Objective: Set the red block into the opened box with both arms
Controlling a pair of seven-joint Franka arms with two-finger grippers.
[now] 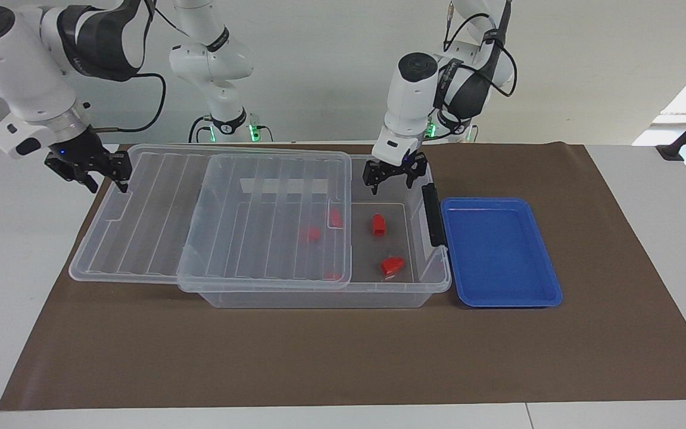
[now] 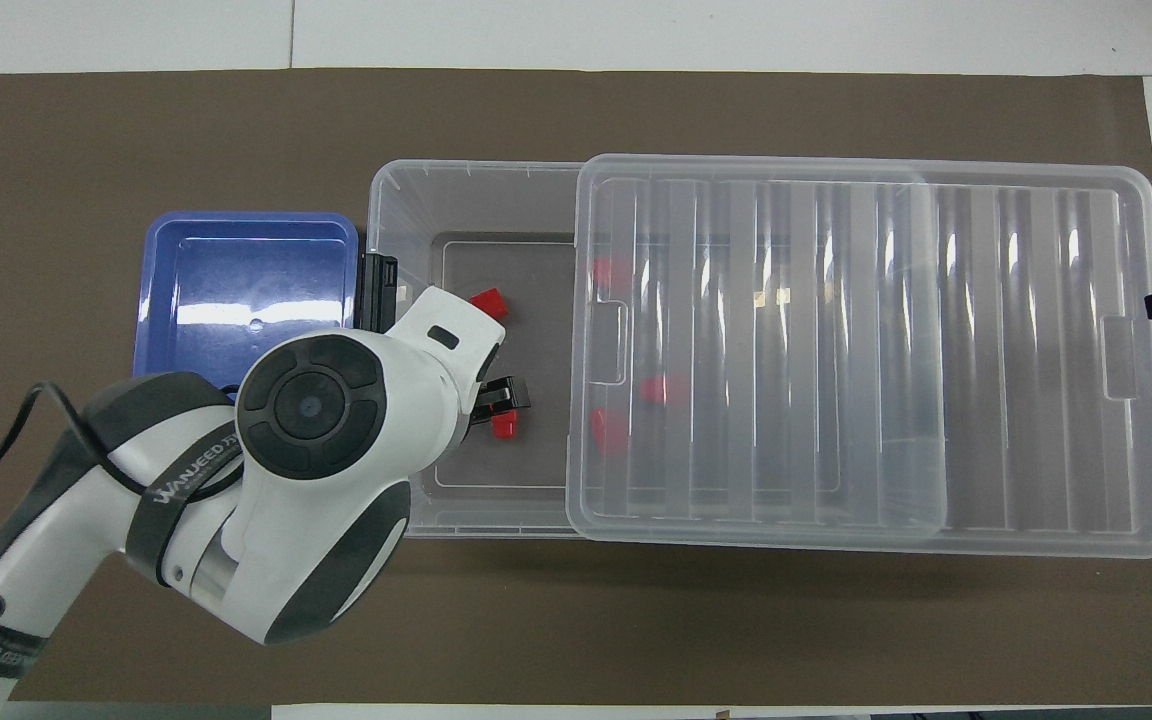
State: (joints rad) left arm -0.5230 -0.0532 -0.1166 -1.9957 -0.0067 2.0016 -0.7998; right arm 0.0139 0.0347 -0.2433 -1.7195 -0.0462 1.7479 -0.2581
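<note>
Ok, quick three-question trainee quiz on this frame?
1. True or false: the left claw holds the red block.
2. Where is the blue tray? A) beside the box, toward the left arm's end; B) inside it; C) on top of it.
3. Fill in: the lid leaves the box uncovered at the ___ arm's end.
Key: 1 false, the claw is open above it; 2 A; 3 left.
</note>
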